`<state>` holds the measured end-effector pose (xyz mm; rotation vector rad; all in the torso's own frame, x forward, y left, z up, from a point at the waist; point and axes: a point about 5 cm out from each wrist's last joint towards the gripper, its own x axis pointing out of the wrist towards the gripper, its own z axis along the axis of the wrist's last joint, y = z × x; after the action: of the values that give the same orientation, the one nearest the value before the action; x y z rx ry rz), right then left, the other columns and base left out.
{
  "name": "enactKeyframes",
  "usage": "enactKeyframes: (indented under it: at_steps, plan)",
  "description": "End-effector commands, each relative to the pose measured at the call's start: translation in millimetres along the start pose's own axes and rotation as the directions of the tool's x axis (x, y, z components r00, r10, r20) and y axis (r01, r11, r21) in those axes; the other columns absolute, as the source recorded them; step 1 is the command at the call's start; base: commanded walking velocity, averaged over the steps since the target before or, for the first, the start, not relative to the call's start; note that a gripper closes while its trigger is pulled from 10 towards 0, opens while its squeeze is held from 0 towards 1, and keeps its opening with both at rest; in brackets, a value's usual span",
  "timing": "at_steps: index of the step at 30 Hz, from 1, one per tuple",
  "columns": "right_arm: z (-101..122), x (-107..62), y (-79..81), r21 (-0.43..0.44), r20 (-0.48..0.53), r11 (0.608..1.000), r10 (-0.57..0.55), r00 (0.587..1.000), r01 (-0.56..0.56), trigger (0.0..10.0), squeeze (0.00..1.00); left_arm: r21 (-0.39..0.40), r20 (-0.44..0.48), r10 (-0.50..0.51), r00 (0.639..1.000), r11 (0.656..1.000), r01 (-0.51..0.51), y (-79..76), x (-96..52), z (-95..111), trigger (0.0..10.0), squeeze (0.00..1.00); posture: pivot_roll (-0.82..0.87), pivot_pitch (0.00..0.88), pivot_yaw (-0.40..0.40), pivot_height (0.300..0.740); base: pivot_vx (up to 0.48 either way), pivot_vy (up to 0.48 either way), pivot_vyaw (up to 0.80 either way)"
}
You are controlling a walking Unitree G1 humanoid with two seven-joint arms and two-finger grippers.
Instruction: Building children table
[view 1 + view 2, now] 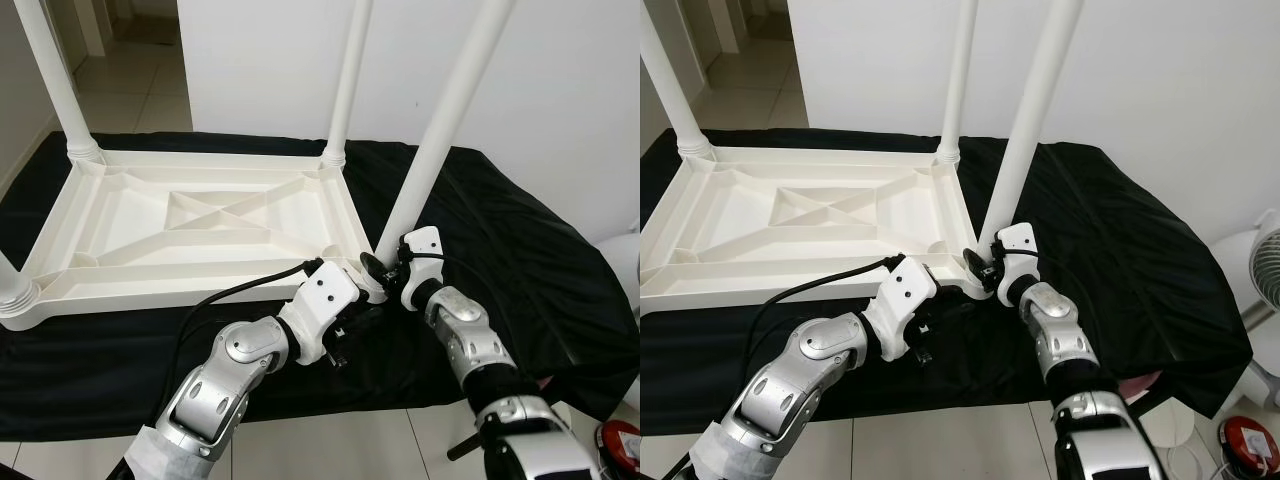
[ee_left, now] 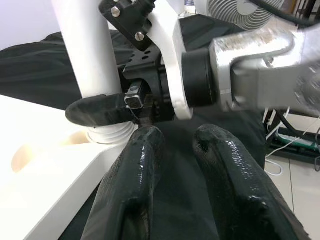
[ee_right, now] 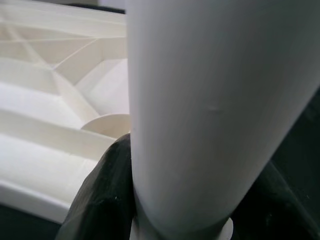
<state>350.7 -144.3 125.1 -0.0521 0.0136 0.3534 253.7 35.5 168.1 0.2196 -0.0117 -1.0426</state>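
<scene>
A white plastic children's table top (image 1: 60, 290) lies upside down on a black cloth (image 1: 520, 250). A long white leg (image 1: 440, 130) stands tilted at its near right corner socket (image 1: 372, 285). My right gripper (image 1: 375, 265) is shut on the base of this leg; the right wrist view has a black finger (image 3: 100, 200) pressed against the leg (image 3: 210, 110). My left gripper (image 2: 177, 137) hovers low over the cloth just before that corner, fingers a little apart with nothing between them. It faces the right gripper's finger (image 2: 100, 110) and the leg's ribbed foot (image 2: 107, 135).
Two more legs stand upright at the far left (image 1: 55, 80) and far right (image 1: 350, 80) corners, and another at the near left (image 1: 15, 290). A white wall rises behind. A fan (image 1: 1265, 270) and a red object (image 1: 622, 440) sit on the tiled floor at the right.
</scene>
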Motion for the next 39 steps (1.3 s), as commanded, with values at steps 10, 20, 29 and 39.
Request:
enactKeyframes:
  at_steps: [10,20,29,39]
  plan:
    - [-12,-26.2,19.0,0.097,-0.094,0.883,-0.450,0.888,0.458,10.0,0.00,-0.011,-0.003,0.022,1.000,1.000,-0.022,-3.7,1.3,-2,10.0,0.00,-0.01,0.000,-0.105,0.740,0.000,0.000,0.00]
    - [-3,-29.9,26.7,0.124,-0.072,0.888,-0.438,0.896,0.444,10.0,1.00,-0.005,-0.003,0.026,1.000,1.000,-0.026,-3.5,1.7,-2,10.0,0.00,0.00,0.000,-0.118,0.740,0.000,0.000,0.00]
    - [0,-39.3,20.7,0.139,-0.067,0.896,-0.417,0.906,0.423,10.0,1.00,-0.001,0.000,0.026,1.000,1.000,-0.026,-3.6,2.5,-2,10.0,0.00,0.00,0.000,-0.121,0.740,0.000,0.000,0.00]
    - [-12,-47.2,2.9,0.055,-0.049,0.984,-0.170,0.984,0.172,10.0,0.00,0.003,0.002,0.027,1.000,1.000,-0.027,-2.3,3.7,-1,10.0,0.00,0.00,0.000,-0.118,0.740,0.000,0.000,0.00]
